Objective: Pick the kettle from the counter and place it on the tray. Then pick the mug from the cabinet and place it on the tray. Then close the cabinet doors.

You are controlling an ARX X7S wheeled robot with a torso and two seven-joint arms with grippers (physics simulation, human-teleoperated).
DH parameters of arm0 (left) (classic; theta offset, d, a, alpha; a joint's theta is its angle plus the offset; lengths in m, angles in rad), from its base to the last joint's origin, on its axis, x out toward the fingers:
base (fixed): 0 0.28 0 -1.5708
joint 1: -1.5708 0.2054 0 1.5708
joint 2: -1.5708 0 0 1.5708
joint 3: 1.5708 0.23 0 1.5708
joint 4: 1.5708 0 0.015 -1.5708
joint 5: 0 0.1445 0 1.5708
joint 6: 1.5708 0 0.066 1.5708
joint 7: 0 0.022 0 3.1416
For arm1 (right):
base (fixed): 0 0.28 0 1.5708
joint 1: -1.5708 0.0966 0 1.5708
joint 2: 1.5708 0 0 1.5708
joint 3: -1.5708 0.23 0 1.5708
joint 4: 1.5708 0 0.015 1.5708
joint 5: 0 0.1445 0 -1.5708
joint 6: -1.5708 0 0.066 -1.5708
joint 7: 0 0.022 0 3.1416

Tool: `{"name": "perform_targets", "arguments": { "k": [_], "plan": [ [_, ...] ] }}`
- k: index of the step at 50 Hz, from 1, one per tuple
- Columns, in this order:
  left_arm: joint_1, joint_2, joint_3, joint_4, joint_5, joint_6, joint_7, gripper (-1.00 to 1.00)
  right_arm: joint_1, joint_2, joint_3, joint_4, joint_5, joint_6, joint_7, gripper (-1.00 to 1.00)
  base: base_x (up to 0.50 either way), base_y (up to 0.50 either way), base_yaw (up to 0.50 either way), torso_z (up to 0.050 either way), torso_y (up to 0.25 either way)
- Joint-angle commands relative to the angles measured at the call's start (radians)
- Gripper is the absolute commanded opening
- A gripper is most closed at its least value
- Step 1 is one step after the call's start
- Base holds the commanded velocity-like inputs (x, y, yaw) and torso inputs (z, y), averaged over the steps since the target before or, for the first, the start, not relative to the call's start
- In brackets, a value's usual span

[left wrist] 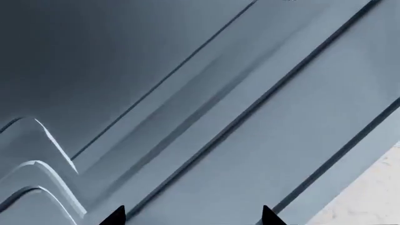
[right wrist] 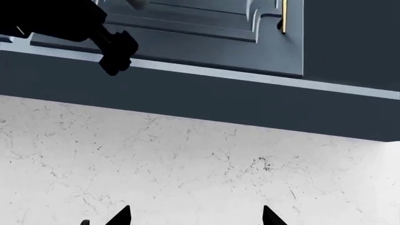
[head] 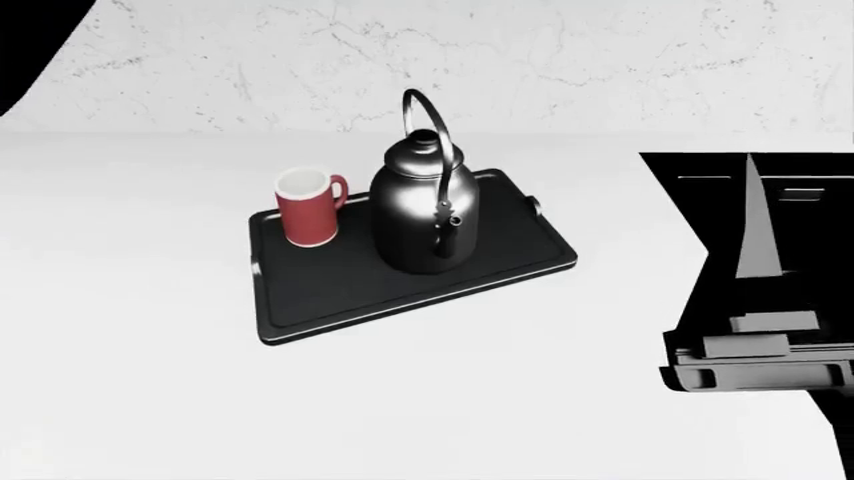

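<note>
Kettle (head: 424,215) and mug (head: 310,208) stand on the tray (head: 400,290). The stiff door (left wrist: 206,117) probably wants a flat push. Both pincers seem open, empty.

Surface (head: 134,380): plain white worktop, filling most of the head view. Pale marbled wall (head: 534,60) behind it.

Tray (head: 334,300): flat, black, thin light rim, set at an angle near the middle of the surface.

Kettle (head: 420,215): dark glossy body, upright on the tray, wire handle arched high, spout facing the camera.

Mug (head: 310,208): red, white inside, upright on the tray just beside the kettle, handle toward the kettle; whether they touch cannot be told.

Sink (head: 761,280): black, at the view's right edge, well apart from the tray.

Black shape at upper left corner, unidentifiable.
</note>
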State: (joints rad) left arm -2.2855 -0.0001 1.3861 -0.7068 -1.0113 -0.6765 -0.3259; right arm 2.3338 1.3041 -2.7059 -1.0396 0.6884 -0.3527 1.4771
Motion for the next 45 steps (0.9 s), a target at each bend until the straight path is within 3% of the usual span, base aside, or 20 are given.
{"name": "perform_targets", "arguments": {
  "k": [1, 4, 14, 23, 29, 35, 45],
  "plan": [
    [0.114, -0.009, 0.089, -0.119, -0.238, 0.095, 0.064, 1.0, 0.022, 0.007, -0.024, -0.008, -0.006, -0.008, -0.003, 1.0, 0.0, 0.0, 0.0, 0.0, 0.0],
    [0.078, -0.076, -0.023, -0.053, -0.307, 0.158, 0.013, 1.0, 0.022, 0.019, -0.011, -0.008, 0.006, -0.007, -0.017, 1.0, 0.0, 0.0, 0.0, 0.0, 0.0],
    [0.088, -0.45, -0.323, 0.534, -0.501, 0.298, -0.277, 1.0, 0.022, -0.049, -0.014, -0.008, 0.015, -0.03, 0.04, 1.0, 0.0, 0.0, 0.0, 0.0, 0.0],
    [0.345, -0.931, -0.45, 1.325, -0.547, 0.445, -0.644, 1.0, 0.022, -0.089, 0.021, -0.008, 0.038, -0.015, 0.079, 1.0, 0.0, 0.0, 0.0, 0.0, 0.0],
    [0.65, -1.197, -0.454, 1.662, -0.459, 0.673, -0.696, 1.0, 0.022, -0.104, 0.043, -0.008, 0.049, -0.012, 0.089, 1.0, 0.0, -0.16, 0.0, 0.0, 0.0],
    [0.896, -1.32, -0.393, 1.712, -0.259, 0.862, -0.684, 1.0, 0.022, -0.108, 0.053, -0.008, 0.059, -0.01, 0.091, 1.0, 0.0, -0.5, 0.0, 0.0, 0.0],
    [0.988, -1.393, -0.372, 1.713, -0.242, 1.003, -0.69, 1.0, 0.022, -0.104, 0.057, -0.008, 0.058, -0.005, 0.09, 1.0, 0.0, -0.5, 0.0, 0.0, 0.0]
  ]
}}
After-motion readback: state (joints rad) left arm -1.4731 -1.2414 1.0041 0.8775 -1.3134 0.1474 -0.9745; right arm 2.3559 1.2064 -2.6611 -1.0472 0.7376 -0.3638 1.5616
